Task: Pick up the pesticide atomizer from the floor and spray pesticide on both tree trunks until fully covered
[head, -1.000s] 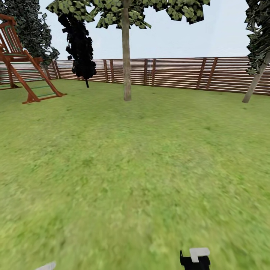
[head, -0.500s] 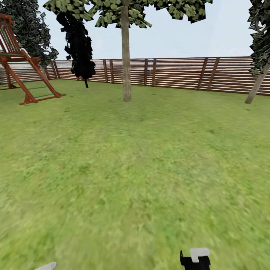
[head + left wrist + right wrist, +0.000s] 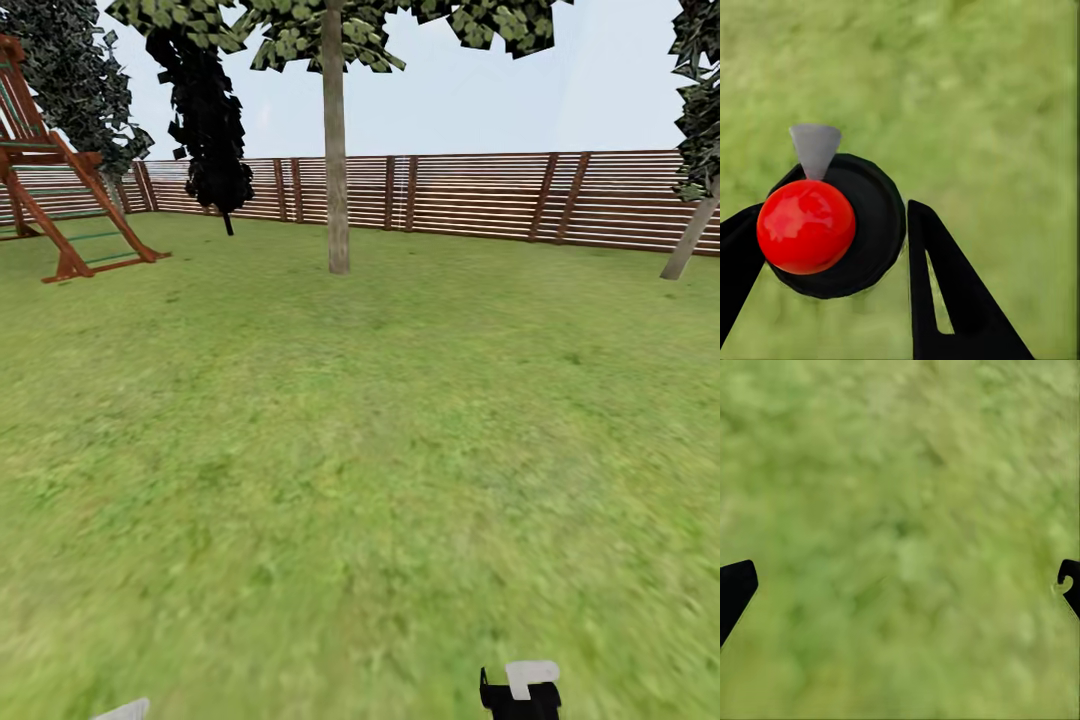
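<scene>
The pesticide atomizer (image 3: 832, 225), a black body with a shiny red ball top and a grey cone nozzle, sits between the black fingers (image 3: 945, 300) of my left gripper (image 3: 832, 214), which is shut on it above the grass. My right gripper (image 3: 904, 577) is open over bare lawn (image 3: 900, 510), its fingers at the view's edges. In the head view a tree with a straight pale grey-brown trunk (image 3: 336, 170) stands far ahead at centre. A second, leaning trunk (image 3: 690, 242) is at the far right. A black-and-white part of my right arm (image 3: 520, 690) shows at the bottom.
A reddish-brown slat fence (image 3: 470, 195) closes the lawn (image 3: 360, 450) behind the trees. A red-brown wooden play frame (image 3: 60, 200) stands at the far left, with a black-leaved small tree (image 3: 210, 130) beside it. Wide grass lies between me and the centre trunk.
The whole head view has shifted: the play frame slid left and the right trunk slid right, as the camera moved forward toward the centre tree. Both grippers keep their places.
</scene>
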### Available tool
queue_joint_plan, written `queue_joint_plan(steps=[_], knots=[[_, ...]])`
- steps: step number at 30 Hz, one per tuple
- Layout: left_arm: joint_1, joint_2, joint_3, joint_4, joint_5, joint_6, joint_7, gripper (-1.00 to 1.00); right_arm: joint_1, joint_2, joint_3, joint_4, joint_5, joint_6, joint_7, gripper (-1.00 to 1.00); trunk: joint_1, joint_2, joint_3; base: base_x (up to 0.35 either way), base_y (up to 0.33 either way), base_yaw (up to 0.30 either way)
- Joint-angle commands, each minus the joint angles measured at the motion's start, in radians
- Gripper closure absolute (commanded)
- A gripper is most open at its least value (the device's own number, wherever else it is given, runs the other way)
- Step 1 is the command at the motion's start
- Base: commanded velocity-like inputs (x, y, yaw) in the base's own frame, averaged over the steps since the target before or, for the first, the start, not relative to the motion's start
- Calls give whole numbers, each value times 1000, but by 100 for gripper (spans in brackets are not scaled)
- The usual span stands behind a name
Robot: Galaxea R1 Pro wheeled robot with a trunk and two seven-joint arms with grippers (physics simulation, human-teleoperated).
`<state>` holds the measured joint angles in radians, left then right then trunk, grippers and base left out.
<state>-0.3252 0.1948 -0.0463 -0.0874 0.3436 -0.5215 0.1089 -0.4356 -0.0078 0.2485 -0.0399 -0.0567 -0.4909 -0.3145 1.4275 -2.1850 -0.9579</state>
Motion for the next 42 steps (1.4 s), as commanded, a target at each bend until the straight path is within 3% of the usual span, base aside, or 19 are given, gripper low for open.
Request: queue_joint_plan(steps=[1, 42], knots=[[0, 0, 0, 0, 0, 0, 0, 100, 0, 0, 0, 0, 0, 0, 0, -100, 0, 0, 0, 341, 0, 0], [0, 0, 0, 0, -2, 0, 0, 100, 0, -1, 0, 0, 0, 0, 0, -100, 0, 0, 0, 340, 0, 0]])
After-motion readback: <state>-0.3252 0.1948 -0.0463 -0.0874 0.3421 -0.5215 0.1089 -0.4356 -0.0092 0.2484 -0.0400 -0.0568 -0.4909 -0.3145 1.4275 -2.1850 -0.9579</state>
